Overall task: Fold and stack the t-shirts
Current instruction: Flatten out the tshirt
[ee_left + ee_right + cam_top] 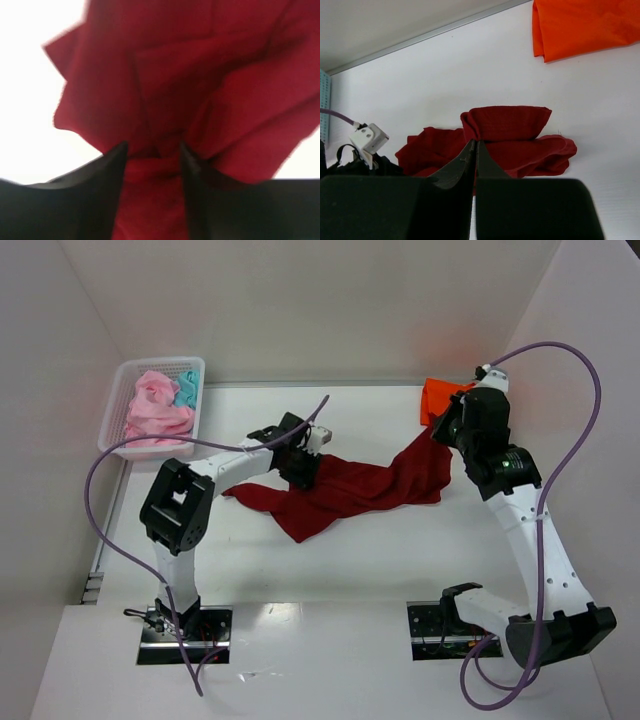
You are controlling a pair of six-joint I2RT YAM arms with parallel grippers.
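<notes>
A large dark red t-shirt (350, 490) lies crumpled across the middle of the table. My left gripper (300, 468) is low over its left part. In the left wrist view the gripper (152, 150) has its jaws apart and red cloth (175, 75) fills the gap. My right gripper (437, 432) is shut on the shirt's right corner and holds it a little above the table. In the right wrist view the closed tips (475, 142) pinch a fold of the red shirt (520, 135). A folded orange t-shirt (438, 395) lies at the back right.
A white mesh basket (112, 435) at the back left holds pink t-shirts (155, 410) and a teal one (187, 390). White walls enclose the table on three sides. Purple cables loop beside both arms. The orange shirt (580, 25) lies close behind the right gripper.
</notes>
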